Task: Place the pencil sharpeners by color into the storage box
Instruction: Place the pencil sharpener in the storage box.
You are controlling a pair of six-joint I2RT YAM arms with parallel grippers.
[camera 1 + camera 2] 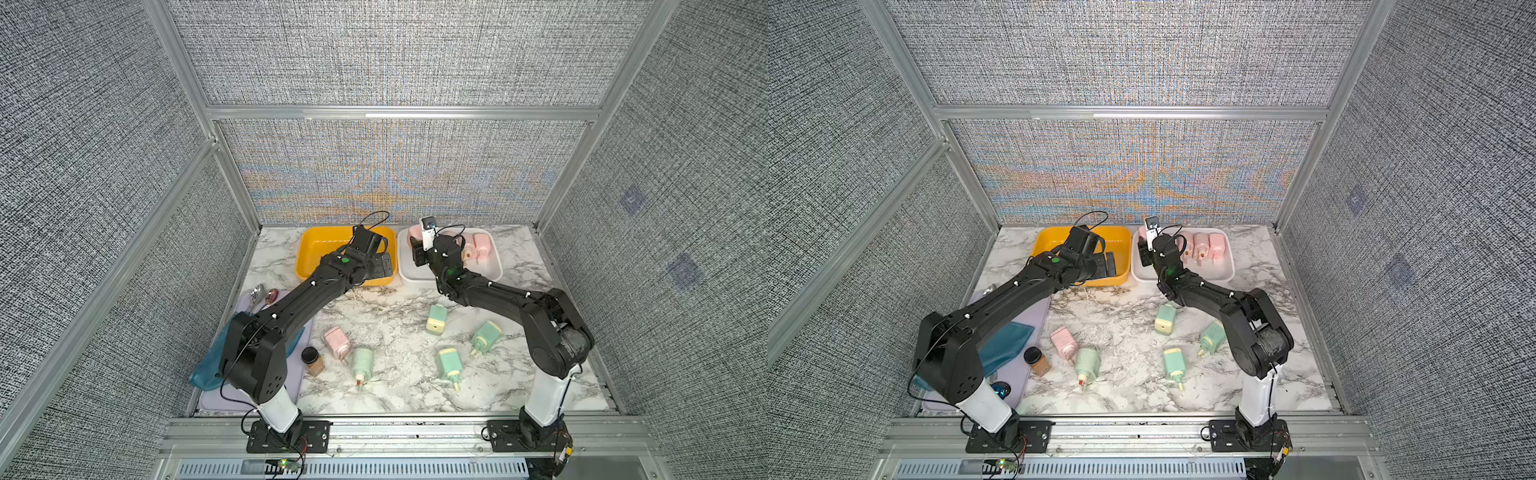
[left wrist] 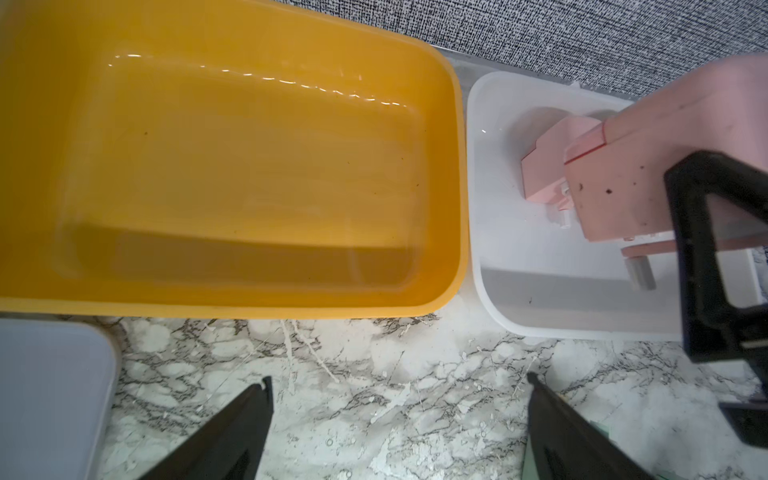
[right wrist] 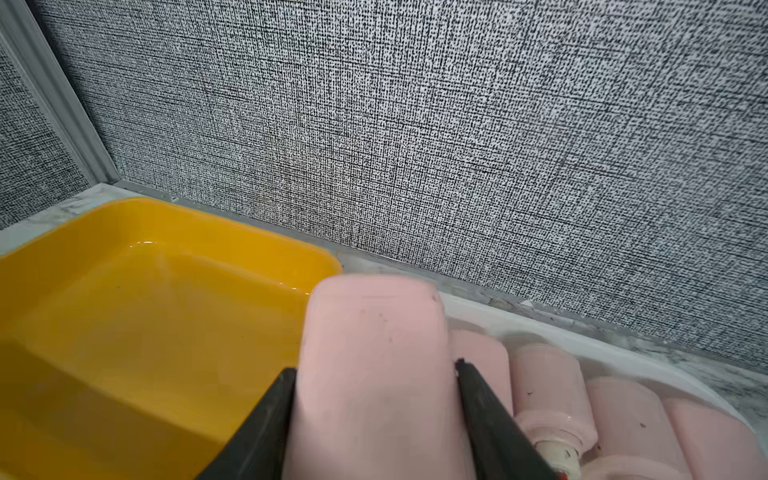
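The yellow box (image 2: 249, 187) left of the white box (image 2: 511, 257) holds nothing. My right gripper (image 3: 374, 365) hangs over the white box, clamped on a pink sharpener (image 3: 370, 316). I judge I'm mid-placement; next I should lower it among the pink ones (image 3: 548, 374) and release. My left gripper (image 2: 399, 378) gapes wide and empty beside the white box.

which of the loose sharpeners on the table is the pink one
The pink sharpener beside the brown jar; the other four loose sharpeners are mint green.
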